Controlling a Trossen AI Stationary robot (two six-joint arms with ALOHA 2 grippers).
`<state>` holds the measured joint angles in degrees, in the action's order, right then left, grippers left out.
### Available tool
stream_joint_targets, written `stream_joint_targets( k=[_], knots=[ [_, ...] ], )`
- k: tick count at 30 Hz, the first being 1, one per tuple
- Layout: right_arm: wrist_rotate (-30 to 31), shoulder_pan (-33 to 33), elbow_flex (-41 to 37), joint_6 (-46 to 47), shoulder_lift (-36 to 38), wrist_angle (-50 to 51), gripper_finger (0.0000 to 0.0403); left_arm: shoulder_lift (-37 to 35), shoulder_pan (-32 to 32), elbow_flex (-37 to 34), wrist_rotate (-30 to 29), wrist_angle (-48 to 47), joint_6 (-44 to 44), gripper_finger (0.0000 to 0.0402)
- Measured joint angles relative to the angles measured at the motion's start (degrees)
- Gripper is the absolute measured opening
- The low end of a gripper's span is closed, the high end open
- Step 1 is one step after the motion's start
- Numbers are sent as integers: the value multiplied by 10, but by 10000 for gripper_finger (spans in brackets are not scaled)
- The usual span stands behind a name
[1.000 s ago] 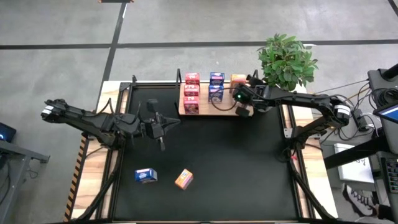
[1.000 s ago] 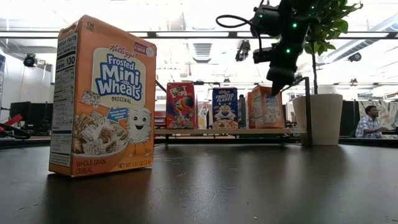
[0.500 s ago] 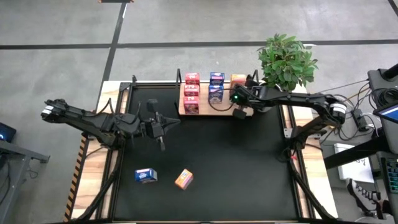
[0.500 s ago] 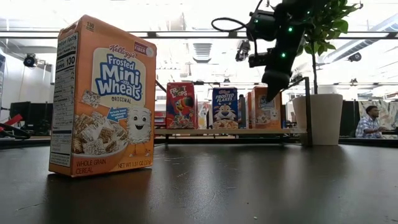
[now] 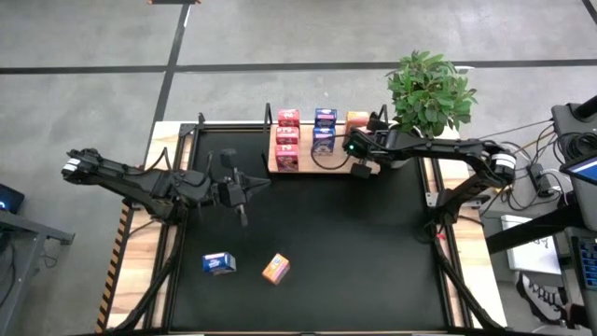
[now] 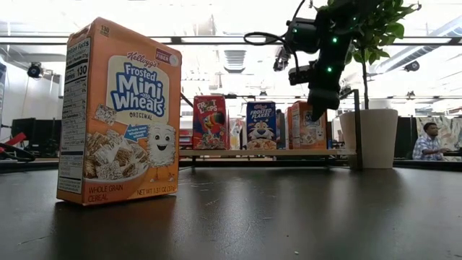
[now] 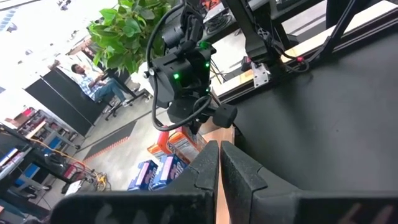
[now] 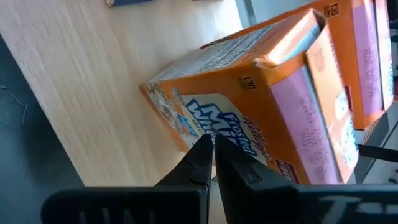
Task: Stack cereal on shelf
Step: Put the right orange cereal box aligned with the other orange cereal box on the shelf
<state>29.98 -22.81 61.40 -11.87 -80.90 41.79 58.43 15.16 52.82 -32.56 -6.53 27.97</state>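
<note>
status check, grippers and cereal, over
Right gripper shut, empty, over orange box on shelf. Left gripper shut, idle mid-table. Blue box and orange box unshelved. Nothing blocking.

Cereal boxes [image 6: 119,115] are printed cardboard, smooth, slight sheen on fronts; orange box [image 8: 261,99] up close shows paperboard with folded flap edges, matt pink top panel. Shelf [image 8: 93,93] is light wood, visible straight grain, matt, with thin black metal frame [image 6: 356,130]. Table [image 5: 317,243] top is black, matt, finely scuffed and scratched in low view; its side rails pale wood. Robot arms dark matt plastic and metal; right gripper [image 8: 213,152] fingers black, dull, smooth. Plant pot [image 6: 377,137] white, smooth, matt. Floor grey, concrete-like
</note>
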Motion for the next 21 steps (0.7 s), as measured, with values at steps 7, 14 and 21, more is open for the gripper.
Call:
stream_joint_targets(
  k=[7,14,21],
  knots=[
    [-29,37,46,47,9,54,11,0,0,0,0,1,0,0],
    [-65,55,140,65,8,92,11,0,0,0,0,5,-6,0],
    [-69,12,253,128,-40,150,11,1,0,0,1,5,-9,0]
  ],
)
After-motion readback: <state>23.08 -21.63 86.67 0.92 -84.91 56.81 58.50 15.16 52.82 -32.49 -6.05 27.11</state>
